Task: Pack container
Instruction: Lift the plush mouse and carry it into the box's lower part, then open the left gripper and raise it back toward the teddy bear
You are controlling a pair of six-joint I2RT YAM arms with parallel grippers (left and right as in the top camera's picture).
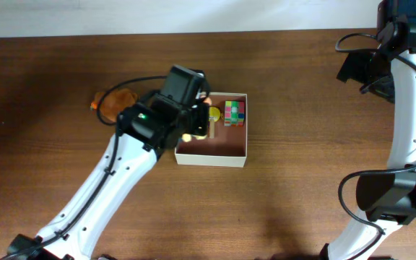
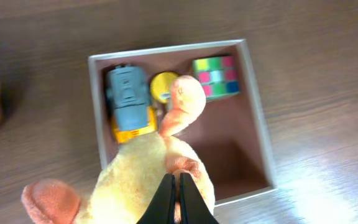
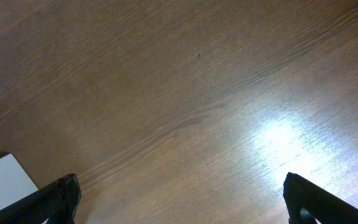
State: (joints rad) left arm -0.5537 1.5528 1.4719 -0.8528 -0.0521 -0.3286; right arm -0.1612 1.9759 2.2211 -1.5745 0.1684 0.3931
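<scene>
The container [image 2: 255, 106], a shallow white-walled box with a pinkish-brown floor, lies at the table's middle [image 1: 212, 162]. Inside it, along the far wall, are a grey-blue and yellow toy truck [image 2: 128, 102], a small yellow round toy [image 2: 162, 86] and a multicoloured cube [image 2: 216, 76]. My left gripper [image 2: 174, 179] is shut on a yellow plush toy [image 2: 132, 183] with orange parts. The plush hangs over the container's near left part. My right gripper [image 3: 188, 199] stands wide open above bare wood, far from the container, with nothing between its fingers.
A brown plush toy [image 1: 114, 102] lies on the table left of the container. A white flat corner [image 3: 2, 180] shows at the lower left of the right wrist view. The right arm [image 1: 410, 108] and its cables stand along the table's right side.
</scene>
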